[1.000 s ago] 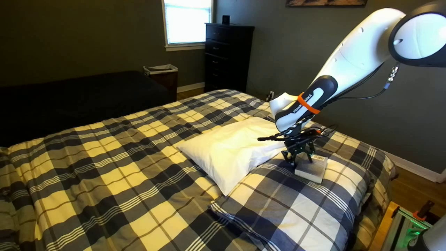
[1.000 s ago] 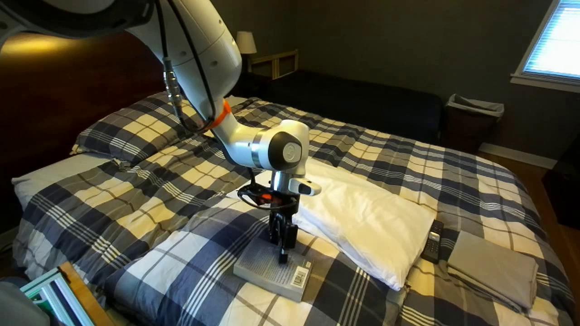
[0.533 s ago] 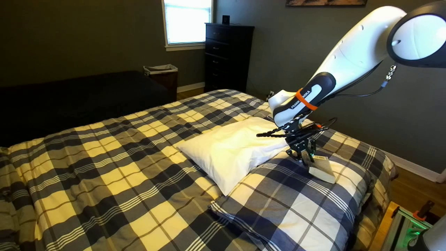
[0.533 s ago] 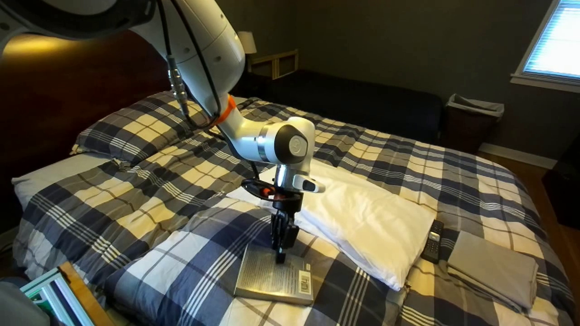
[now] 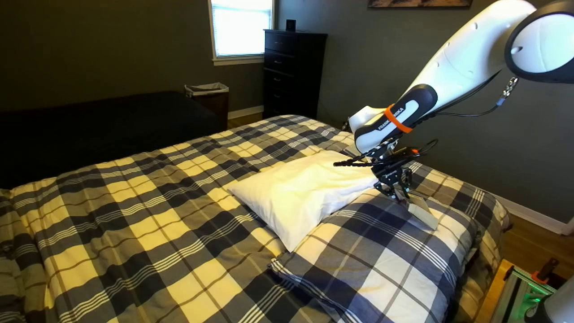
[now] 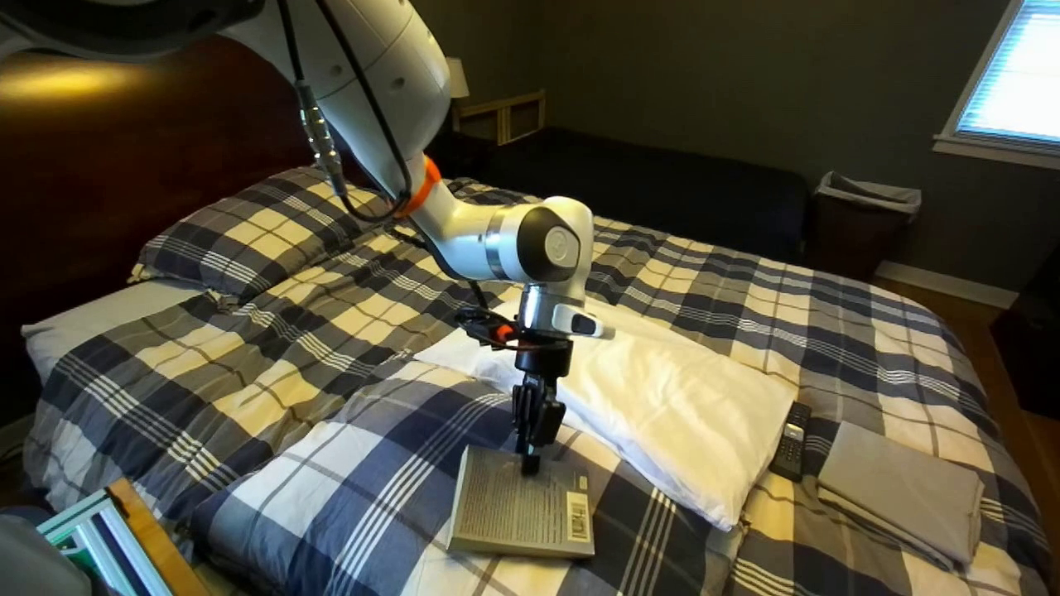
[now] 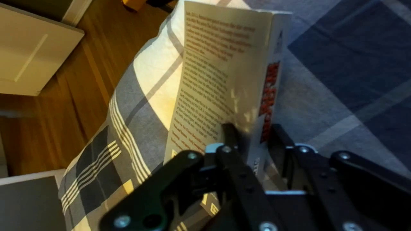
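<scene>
My gripper point(image 7: 253, 131) is shut on the spine side of a thick paperback book point(image 7: 212, 77), one finger on the text-covered cover and one on the opposite side. Red letters run along the spine. The book also shows in both exterior views point(image 5: 423, 215) point(image 6: 513, 505). It is tilted, its gripped side raised and its far side low at the plaid pillow point(image 5: 381, 255); whether that side touches the pillow is hard to tell. In the exterior views, the gripper point(image 5: 401, 197) point(image 6: 530, 468) is just above that pillow, beside a white pillow point(image 5: 296, 188) point(image 6: 662, 397).
A black remote point(image 6: 792, 443) and a folded grey cloth point(image 6: 903, 488) lie on the bed past the white pillow. A wood-edged metal frame point(image 6: 116, 538) stands beside the bed. A dark dresser point(image 5: 293, 72) and a lined hamper point(image 5: 208, 98) stand farther off.
The book lay flat on the pillow. The gripper has closed on its spine side and risen a little, tilting the book up and shifting it slightly.
</scene>
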Controlling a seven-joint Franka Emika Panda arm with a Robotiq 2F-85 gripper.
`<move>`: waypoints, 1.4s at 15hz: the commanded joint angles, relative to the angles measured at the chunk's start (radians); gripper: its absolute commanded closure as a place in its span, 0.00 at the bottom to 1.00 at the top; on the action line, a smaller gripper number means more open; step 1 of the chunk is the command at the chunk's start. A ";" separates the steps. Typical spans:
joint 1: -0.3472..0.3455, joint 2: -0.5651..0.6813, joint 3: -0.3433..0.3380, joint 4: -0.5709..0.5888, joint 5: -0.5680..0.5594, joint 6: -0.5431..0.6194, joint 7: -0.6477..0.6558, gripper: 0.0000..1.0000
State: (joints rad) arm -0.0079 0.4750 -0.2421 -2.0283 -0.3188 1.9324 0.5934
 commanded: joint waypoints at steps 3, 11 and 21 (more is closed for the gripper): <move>-0.007 -0.125 -0.042 -0.028 -0.114 0.000 0.049 0.92; -0.062 -0.185 -0.031 0.003 -0.120 -0.004 0.024 0.69; -0.093 -0.138 -0.052 0.070 -0.118 -0.013 0.046 0.92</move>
State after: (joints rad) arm -0.0639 0.2996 -0.2893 -2.0170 -0.4341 1.9324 0.6206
